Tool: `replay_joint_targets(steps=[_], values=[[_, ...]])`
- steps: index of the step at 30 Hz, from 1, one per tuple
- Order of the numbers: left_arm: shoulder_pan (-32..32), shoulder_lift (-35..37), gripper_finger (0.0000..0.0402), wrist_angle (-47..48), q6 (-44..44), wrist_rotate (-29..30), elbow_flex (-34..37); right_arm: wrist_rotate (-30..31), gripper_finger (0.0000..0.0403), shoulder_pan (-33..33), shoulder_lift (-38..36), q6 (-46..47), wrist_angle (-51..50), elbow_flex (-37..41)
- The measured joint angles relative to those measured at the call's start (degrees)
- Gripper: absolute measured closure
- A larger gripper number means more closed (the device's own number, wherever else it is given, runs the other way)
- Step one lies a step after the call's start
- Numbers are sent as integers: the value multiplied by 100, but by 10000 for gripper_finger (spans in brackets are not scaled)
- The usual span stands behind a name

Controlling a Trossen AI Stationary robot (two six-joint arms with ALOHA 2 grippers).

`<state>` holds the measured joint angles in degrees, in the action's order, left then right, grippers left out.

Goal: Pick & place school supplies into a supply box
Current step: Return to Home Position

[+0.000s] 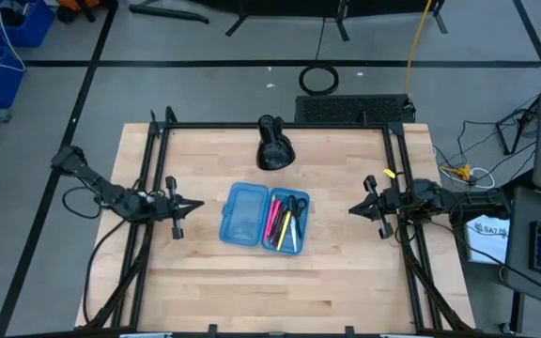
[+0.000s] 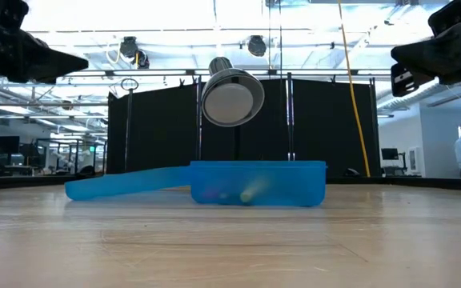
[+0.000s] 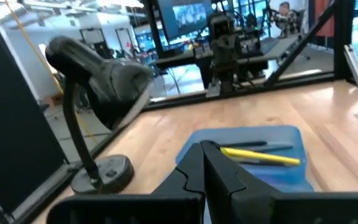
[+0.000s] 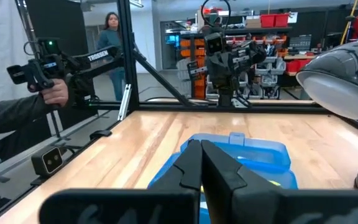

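The translucent blue supply box (image 1: 264, 218) lies open at the table's middle, its right half flat on the wood and its left half sloping down to it. Its right half holds pens and pencils (image 1: 283, 225) in pink, yellow and black, plus black-handled scissors (image 1: 294, 206). In the low view the box (image 2: 254, 184) shows side-on with coloured shapes inside. My left gripper (image 1: 198, 206) hovers shut to the left of the box, above the table. My right gripper (image 1: 353, 208) hovers shut to the right of it. In the wrist views the shut fingers (image 3: 204, 163) (image 4: 201, 158) point at the box.
A black desk lamp (image 1: 273, 144) stands behind the box near the far edge, its head (image 2: 231, 96) facing the near side. A black metal frame (image 1: 280, 125) runs around the table. A person's hand (image 4: 58, 93) holding a device shows beyond the table. Bare wood lies on the near side.
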<state>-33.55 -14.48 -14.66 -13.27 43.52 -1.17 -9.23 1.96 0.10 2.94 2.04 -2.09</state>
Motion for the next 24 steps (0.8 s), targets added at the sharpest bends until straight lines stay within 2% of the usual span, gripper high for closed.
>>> replay_joint_targets(steps=[8, 10, 19, 20, 24], values=[[-73, 4, 401, 685, 787, 34, 55, -316, 403, 0, 2, 28, -69, 0], [-73, -2, 401, 789, 931, -20, 55, -808, 403, 0, 2, 43, -14, 0], [-73, 0, 401, 1030, 1076, -298, 55, -3839, 403, 4, 0, 387, 659, 134], [-73, -2, 401, 1034, 1050, -302, 55, -4055, 403, 8, 1, 364, 649, 133], [-73, -2, 401, 1048, 924, -450, 50, -4055, 403, 186, 7, 343, 688, 133]])
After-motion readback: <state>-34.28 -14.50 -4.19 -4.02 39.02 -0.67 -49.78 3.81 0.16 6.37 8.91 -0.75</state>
